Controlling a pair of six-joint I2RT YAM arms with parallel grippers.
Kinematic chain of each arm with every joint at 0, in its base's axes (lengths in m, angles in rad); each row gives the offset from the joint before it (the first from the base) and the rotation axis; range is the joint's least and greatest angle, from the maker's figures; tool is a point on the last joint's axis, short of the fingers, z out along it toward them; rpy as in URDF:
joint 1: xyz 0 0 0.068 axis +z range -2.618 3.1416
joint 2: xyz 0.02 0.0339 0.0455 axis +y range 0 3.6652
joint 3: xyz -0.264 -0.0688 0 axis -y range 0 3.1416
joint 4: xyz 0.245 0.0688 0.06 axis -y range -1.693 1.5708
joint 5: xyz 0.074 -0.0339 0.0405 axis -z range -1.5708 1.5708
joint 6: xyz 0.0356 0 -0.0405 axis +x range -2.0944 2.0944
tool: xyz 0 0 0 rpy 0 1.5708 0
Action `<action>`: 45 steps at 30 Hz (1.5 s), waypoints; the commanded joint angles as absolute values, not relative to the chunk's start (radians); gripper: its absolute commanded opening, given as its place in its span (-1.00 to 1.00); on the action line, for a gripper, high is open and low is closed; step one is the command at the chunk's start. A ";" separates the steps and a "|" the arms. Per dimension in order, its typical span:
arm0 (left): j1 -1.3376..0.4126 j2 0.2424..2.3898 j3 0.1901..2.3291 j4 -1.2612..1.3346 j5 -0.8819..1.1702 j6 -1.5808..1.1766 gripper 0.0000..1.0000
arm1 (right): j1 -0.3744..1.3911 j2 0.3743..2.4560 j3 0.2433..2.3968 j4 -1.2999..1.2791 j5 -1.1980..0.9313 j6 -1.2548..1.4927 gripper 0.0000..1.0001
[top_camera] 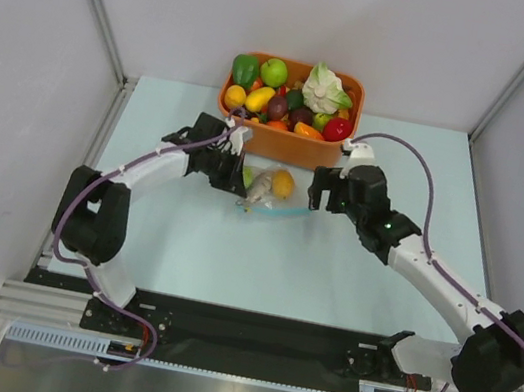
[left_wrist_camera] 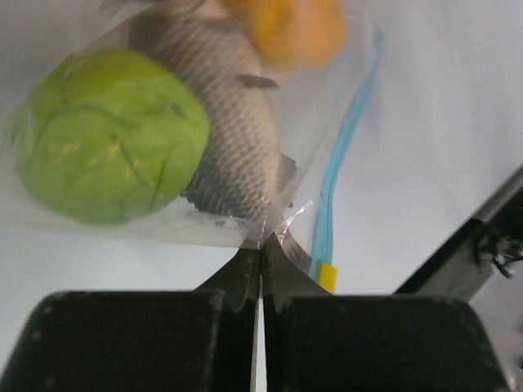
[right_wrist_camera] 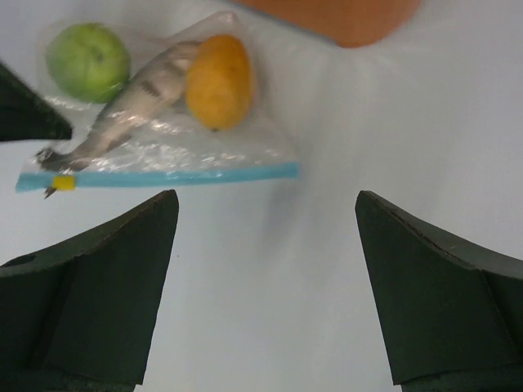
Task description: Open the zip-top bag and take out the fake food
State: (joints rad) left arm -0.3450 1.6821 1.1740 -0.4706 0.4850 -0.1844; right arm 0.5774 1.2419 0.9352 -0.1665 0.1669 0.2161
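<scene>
The zip-top bag (top_camera: pixel 269 193) lies flat on the table just in front of the tub, its light-blue zip strip (right_wrist_camera: pixel 163 175) along the near edge with a yellow slider (left_wrist_camera: pixel 328 276) at the left end. Inside are the fake food pieces: a lime-green fruit (left_wrist_camera: pixel 106 135), a grey fish (left_wrist_camera: pixel 229 114) and an orange-yellow fruit (right_wrist_camera: pixel 218 80). My left gripper (left_wrist_camera: pixel 261 245) is shut on the bag's plastic corner beside the slider. Over bare table to the right of the bag, my right gripper (right_wrist_camera: pixel 265 196) is open and holds nothing.
An orange tub (top_camera: pixel 281 144) full of toy fruit and a cauliflower (top_camera: pixel 325 89) stands directly behind the bag. White walls close in the table on the left, back and right.
</scene>
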 commanded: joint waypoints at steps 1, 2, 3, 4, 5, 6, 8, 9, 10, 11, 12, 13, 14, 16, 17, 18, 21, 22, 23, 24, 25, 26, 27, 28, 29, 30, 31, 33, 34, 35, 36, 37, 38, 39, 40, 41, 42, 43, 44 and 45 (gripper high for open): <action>-0.348 1.730 1.308 -0.602 0.647 -0.201 -0.99 | 0.679 1.278 1.017 -0.146 0.179 0.095 0.89; -0.348 1.741 1.324 -0.618 0.659 -0.201 -0.99 | 0.705 1.285 1.028 -0.138 0.204 0.056 0.89; -0.350 1.752 1.351 -0.633 0.670 -0.201 -0.99 | 0.727 1.302 1.031 -0.132 0.207 0.035 0.89; -0.348 1.758 1.364 -0.661 0.679 -0.198 -0.99 | 0.767 1.310 1.032 -0.126 0.215 0.019 0.89; -0.350 1.759 1.376 -0.676 0.683 -0.192 -0.99 | 0.782 1.313 1.031 -0.114 0.228 0.003 0.89; -0.348 1.766 1.394 -0.689 0.683 -0.190 -0.99 | 0.798 1.319 1.025 -0.104 0.232 -0.032 0.89; -0.348 1.767 1.410 -0.710 0.692 -0.184 -0.99 | 0.836 1.322 1.017 -0.086 0.236 -0.060 0.89; -0.348 1.767 1.413 -0.712 0.696 -0.184 -0.99 | 0.845 1.324 1.011 -0.084 0.229 -0.089 0.89; -0.348 1.767 1.413 -0.713 0.709 -0.187 -0.99 | 0.859 1.325 1.008 -0.080 0.222 -0.100 0.89; -0.348 1.767 1.411 -0.707 0.712 -0.193 -0.99 | 0.865 1.325 1.005 -0.071 0.218 -0.110 0.89; -0.348 1.766 1.410 -0.704 0.718 -0.198 -0.99 | 0.868 1.327 0.993 -0.064 0.212 -0.130 0.89; -0.348 1.766 1.408 -0.697 0.725 -0.201 -0.99 | 0.873 1.333 0.988 -0.054 0.190 -0.143 0.89; -0.348 1.766 1.408 -0.695 0.732 -0.207 -0.99 | 0.874 1.336 0.985 -0.057 0.178 -0.155 0.89; -0.348 1.767 1.408 -0.693 0.741 -0.212 -0.99 | 0.880 1.344 0.983 -0.064 0.167 -0.181 0.88; -0.348 1.769 1.408 -0.687 0.747 -0.216 -0.99 | 0.885 1.345 0.982 -0.071 0.164 -0.190 0.88; -0.348 1.770 1.408 -0.684 0.758 -0.218 -0.99 | 0.885 1.344 0.976 -0.072 0.160 -0.198 0.88; -0.348 1.776 1.413 -0.675 0.775 -0.230 -0.99 | 0.893 1.338 0.934 -0.057 0.152 -0.221 0.88; -0.348 1.778 1.413 -0.670 0.778 -0.235 -0.99 | 0.894 1.338 0.913 -0.048 0.152 -0.224 0.88; -0.348 1.779 1.416 -0.669 0.782 -0.244 -1.00 | 0.894 1.339 0.904 -0.041 0.152 -0.230 0.88; -0.348 1.779 1.417 -0.664 0.793 -0.247 -0.99 | 0.896 1.341 0.897 -0.038 0.147 -0.233 0.88; -0.348 1.779 1.419 -0.661 0.799 -0.250 -0.99 | 0.897 1.345 0.891 -0.032 0.143 -0.236 0.88; -0.348 1.779 1.420 -0.658 0.802 -0.256 -0.99 | 0.900 1.353 0.879 -0.029 0.143 -0.244 0.88; -0.348 1.781 1.422 -0.658 0.807 -0.258 -0.99 | 0.903 1.358 0.874 -0.022 0.144 -0.247 0.88; -0.348 1.782 1.425 -0.660 0.814 -0.259 -0.99 | 0.907 1.361 0.867 -0.011 0.147 -0.250 0.88; -0.348 1.784 1.427 -0.660 0.821 -0.261 -0.99 | 0.908 1.364 0.859 0.027 0.147 -0.258 0.87; -0.348 1.787 1.428 -0.661 0.825 -0.261 -0.99 | 0.910 1.370 0.835 0.049 0.149 -0.276 0.88; -0.348 1.789 1.427 -0.661 0.834 -0.261 -0.99 | 0.911 1.373 0.825 0.090 0.150 -0.282 0.88; -0.348 1.787 1.425 -0.660 0.842 -0.261 -0.99 | 0.911 1.393 0.809 0.126 0.150 -0.308 0.89; -0.348 1.787 1.425 -0.663 0.851 -0.262 -0.99 | 0.911 1.403 0.807 0.152 0.156 -0.316 0.88; -0.348 1.787 1.424 -0.661 0.854 -0.262 -0.99 | 0.911 1.414 0.805 0.162 0.160 -0.325 0.88; -0.348 1.787 1.424 -0.664 0.859 -0.262 -0.99 | 0.911 1.437 0.801 0.176 0.169 -0.340 0.88; -0.348 1.787 1.422 -0.664 0.861 -0.262 -0.99 | 0.911 1.445 0.796 0.214 0.185 -0.350 0.89; -0.348 1.787 1.417 -0.667 0.865 -0.259 -0.99 | 0.913 1.457 0.792 0.238 0.196 -0.357 0.88; -0.348 1.787 1.416 -0.669 0.867 -0.259 -0.99 | 0.911 1.465 0.782 0.261 0.205 -0.363 0.89; -0.348 1.787 1.413 -0.672 0.871 -0.258 -0.99 | 0.913 1.483 0.781 0.303 0.218 -0.376 0.89; -0.348 1.786 1.407 -0.669 0.879 -0.258 -0.99 | 0.911 1.489 0.778 0.322 0.221 -0.388 0.88; -0.348 1.784 1.404 -0.670 0.880 -0.258 -0.99 | 0.911 1.496 0.773 0.340 0.221 -0.397 0.88; -0.348 1.783 1.401 -0.670 0.882 -0.256 -0.99 | 0.908 1.508 0.766 0.372 0.209 -0.423 0.87; -0.348 1.781 1.397 -0.672 0.882 -0.255 -0.99 | 0.908 1.509 0.755 0.394 0.195 -0.439 0.86; -0.348 1.779 1.396 -0.672 0.885 -0.253 -0.99 | 0.907 1.511 0.746 0.420 0.186 -0.449 0.85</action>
